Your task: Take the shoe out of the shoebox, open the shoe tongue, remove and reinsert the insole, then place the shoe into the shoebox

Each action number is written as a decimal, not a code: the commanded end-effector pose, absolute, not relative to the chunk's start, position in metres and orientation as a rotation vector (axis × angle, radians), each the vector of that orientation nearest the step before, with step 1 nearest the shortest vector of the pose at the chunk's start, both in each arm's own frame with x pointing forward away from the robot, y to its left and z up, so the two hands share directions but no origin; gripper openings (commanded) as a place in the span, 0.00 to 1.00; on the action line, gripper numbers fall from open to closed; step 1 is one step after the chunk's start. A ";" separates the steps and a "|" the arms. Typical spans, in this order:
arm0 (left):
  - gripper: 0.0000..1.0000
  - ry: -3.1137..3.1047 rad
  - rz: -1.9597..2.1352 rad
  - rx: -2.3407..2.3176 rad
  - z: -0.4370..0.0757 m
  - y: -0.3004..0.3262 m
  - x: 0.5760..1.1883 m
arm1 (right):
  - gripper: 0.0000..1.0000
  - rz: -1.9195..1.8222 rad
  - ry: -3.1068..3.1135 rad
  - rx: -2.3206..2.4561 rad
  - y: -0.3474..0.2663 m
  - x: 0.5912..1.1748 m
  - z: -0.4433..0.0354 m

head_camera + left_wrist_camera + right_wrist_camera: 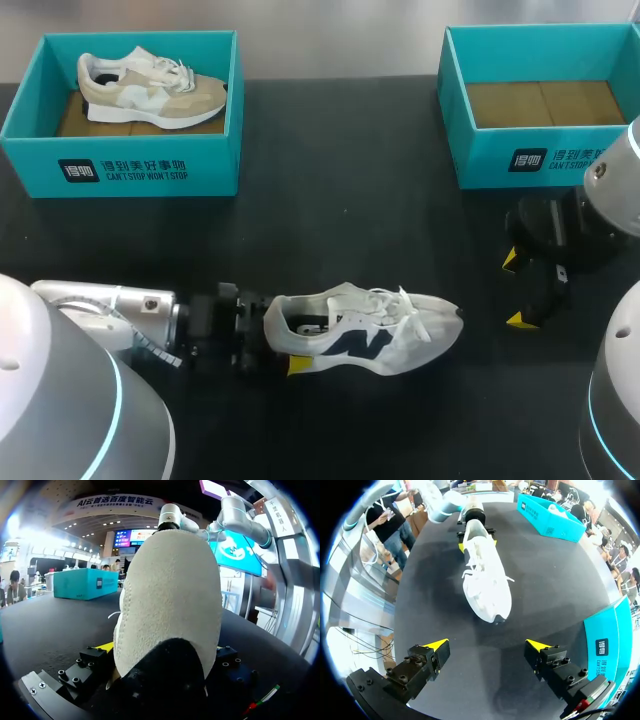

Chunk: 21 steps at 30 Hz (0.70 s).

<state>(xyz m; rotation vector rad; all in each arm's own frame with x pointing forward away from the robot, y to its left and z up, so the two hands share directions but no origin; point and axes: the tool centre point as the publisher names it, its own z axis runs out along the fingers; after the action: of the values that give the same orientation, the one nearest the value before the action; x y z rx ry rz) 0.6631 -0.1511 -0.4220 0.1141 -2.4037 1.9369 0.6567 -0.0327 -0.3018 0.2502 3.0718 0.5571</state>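
Observation:
A white shoe (365,330) with a navy logo lies on the black table near its front middle, toe pointing right. My left gripper (283,337) is at the shoe's heel. In the left wrist view the heel (170,595) fills the space between the wide-apart fingers of the left gripper (162,652), and I see no firm squeeze. My right gripper (516,290) hangs open to the right of the toe, with nothing in it. From the right wrist, the shoe (485,587) lies ahead of the right gripper (487,645), toe nearest.
A teal shoebox (150,170) at the back left holds a beige shoe (150,90). Another teal shoebox (500,160) at the back right holds only brown cardboard, just behind my right gripper. Bare black table lies between the boxes.

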 end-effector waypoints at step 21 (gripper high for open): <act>0.00 -2.349 1.856 -0.009 -0.423 -0.139 0.674 | 1.00 0.553 3.070 0.252 -0.032 0.656 -0.303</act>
<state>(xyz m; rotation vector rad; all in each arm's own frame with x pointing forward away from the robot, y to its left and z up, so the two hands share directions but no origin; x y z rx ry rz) 0.6723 -0.1364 -0.4208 -0.0025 -2.3522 1.8629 0.6567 -0.0327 -0.3018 0.2501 3.0719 0.5571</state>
